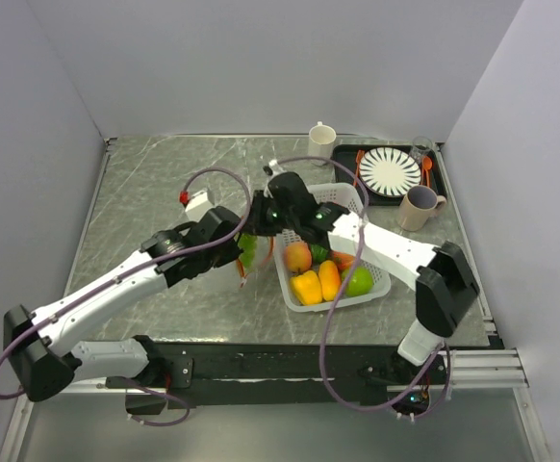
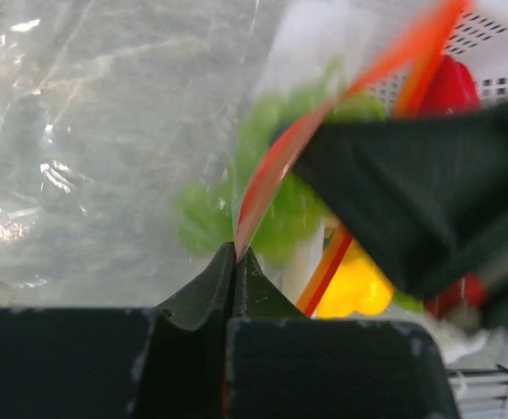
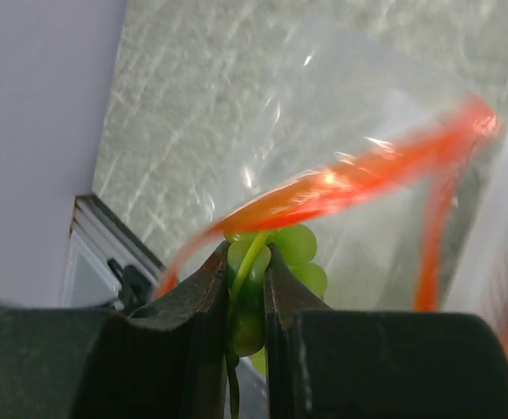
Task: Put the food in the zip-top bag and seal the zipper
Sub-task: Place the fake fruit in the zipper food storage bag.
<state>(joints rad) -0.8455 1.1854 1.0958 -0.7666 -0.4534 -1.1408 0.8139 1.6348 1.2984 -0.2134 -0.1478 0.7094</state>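
My left gripper (image 2: 236,253) is shut on the orange-red zipper (image 2: 276,170) of the clear zip-top bag (image 2: 106,148) and holds its mouth up left of the basket. My right gripper (image 3: 247,262) is shut on a green grape bunch (image 3: 293,249) at the bag's mouth, under the zipper (image 3: 341,188). In the top view both grippers meet at the bag (image 1: 251,252), and green shows there. The rest of the food lies in the white mesh basket (image 1: 376,289): a peach (image 1: 297,256), two yellow peppers, a green pepper, an orange piece (image 1: 329,279), a green apple (image 1: 359,281).
A black tray (image 1: 434,192) at the back right holds a striped plate (image 1: 389,171) and orange cutlery. A white cup (image 1: 321,140) stands behind the basket, a beige mug (image 1: 420,207) right of it. A small white and red camera sits on my left wrist.
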